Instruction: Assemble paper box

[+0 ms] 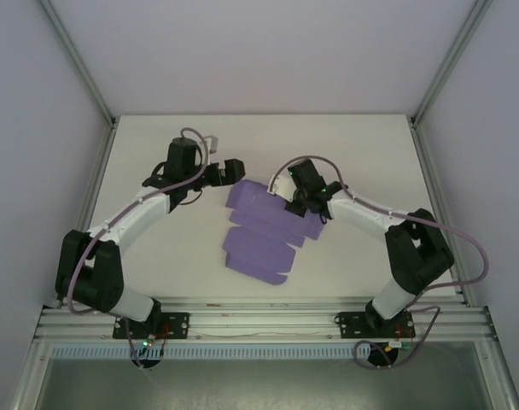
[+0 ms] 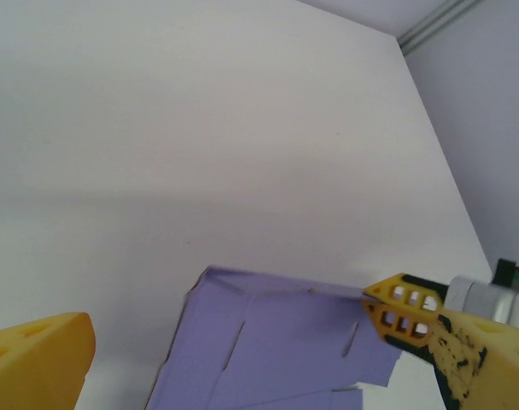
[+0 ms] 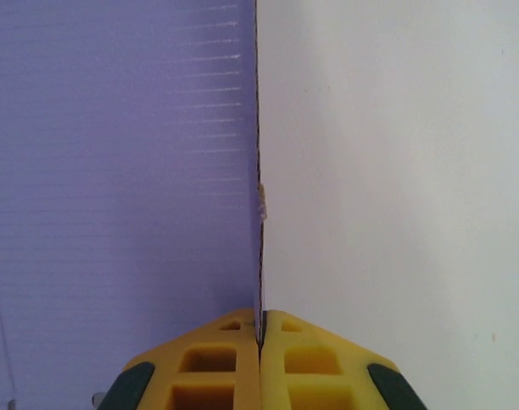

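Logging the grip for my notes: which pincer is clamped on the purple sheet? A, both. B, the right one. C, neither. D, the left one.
B: the right pincer is shut on the thin edge of the paper box, while the left pincer stands open.

Overhead camera looks down; both wrist cameras, nearer, share the paper box (image 1: 264,235).
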Action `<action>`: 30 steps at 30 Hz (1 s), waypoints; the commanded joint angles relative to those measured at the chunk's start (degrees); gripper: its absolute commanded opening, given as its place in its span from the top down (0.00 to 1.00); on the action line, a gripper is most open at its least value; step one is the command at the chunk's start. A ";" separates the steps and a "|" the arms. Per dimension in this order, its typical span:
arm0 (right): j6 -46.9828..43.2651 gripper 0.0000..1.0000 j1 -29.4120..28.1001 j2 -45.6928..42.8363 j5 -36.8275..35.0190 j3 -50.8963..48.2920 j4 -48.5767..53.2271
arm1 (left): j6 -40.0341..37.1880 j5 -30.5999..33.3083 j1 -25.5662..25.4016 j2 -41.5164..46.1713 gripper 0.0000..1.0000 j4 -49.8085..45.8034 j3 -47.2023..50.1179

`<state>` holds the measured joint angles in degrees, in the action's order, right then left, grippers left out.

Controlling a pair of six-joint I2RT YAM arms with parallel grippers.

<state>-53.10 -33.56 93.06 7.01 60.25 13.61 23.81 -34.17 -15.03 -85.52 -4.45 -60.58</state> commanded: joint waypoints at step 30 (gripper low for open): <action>0.54 1.00 -2.34 -2.03 -11.44 -1.13 -14.41 | -2.84 -2.95 -6.88 -17.35 0.33 -18.87 -18.90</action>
<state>-54.63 -35.64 93.06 -1.45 59.79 4.40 23.42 -40.40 -20.34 -101.67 -16.43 -76.42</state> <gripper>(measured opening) 0.049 0.674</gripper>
